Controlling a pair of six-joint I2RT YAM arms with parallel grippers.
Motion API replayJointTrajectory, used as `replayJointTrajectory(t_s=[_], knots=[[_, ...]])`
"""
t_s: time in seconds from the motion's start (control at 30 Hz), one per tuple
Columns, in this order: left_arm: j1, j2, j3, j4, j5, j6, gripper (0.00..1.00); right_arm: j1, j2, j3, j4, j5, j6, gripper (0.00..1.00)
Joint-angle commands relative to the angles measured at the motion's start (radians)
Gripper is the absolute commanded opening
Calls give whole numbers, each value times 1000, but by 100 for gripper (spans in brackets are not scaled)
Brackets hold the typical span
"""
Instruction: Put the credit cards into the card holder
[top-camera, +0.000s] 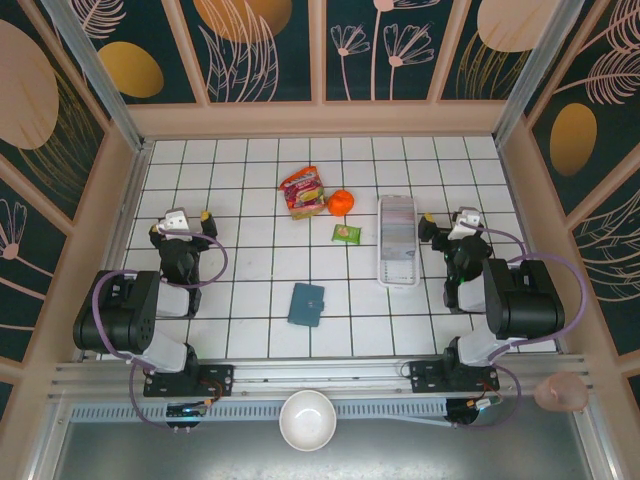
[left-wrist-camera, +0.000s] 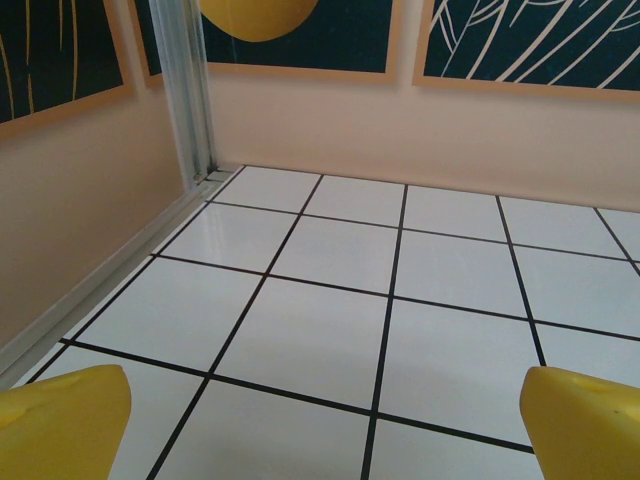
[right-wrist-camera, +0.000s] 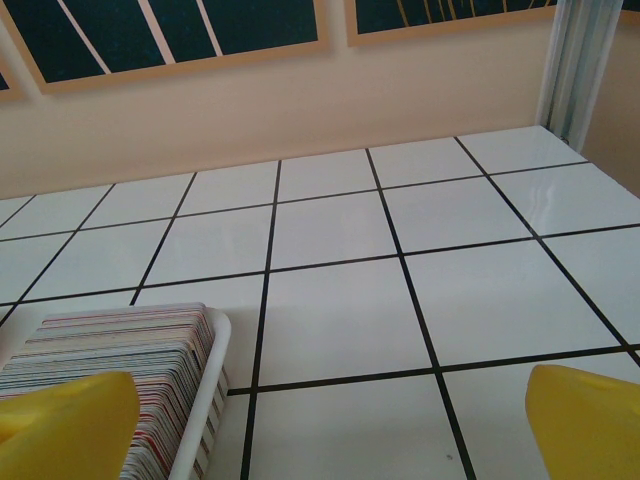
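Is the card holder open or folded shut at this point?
Folded shut: in the top view the card holder lies flat on the tiles as one dark teal rectangle, with no inside face showing.

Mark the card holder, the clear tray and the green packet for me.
card holder (top-camera: 306, 304): top view, middle of its dark teal cover.
clear tray (right-wrist-camera: 212, 385): right wrist view, its white side rim.
green packet (top-camera: 347, 233): top view, middle of the packet.
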Motion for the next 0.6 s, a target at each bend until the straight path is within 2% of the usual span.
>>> replayJointTrajectory(t_s=[0.0, 0.4, 0.43, 0.5, 0.57], knots=[[6, -7, 4, 19, 18, -14, 99, -4, 1, 15, 12, 0, 8, 99], [7, -13, 1, 27, 26, -13, 99, -1, -5, 7, 23, 18, 9, 99], [7, -37, 10, -2, 48, -4, 99, 5, -25, -1, 23, 49, 15, 99], [6, -150, 50, -180, 68, -3, 99, 32, -122, -16, -27, 95, -8, 99], [6, -300, 106, -416, -4, -102, 99, 81, -286, -2, -178, 178, -18, 99]])
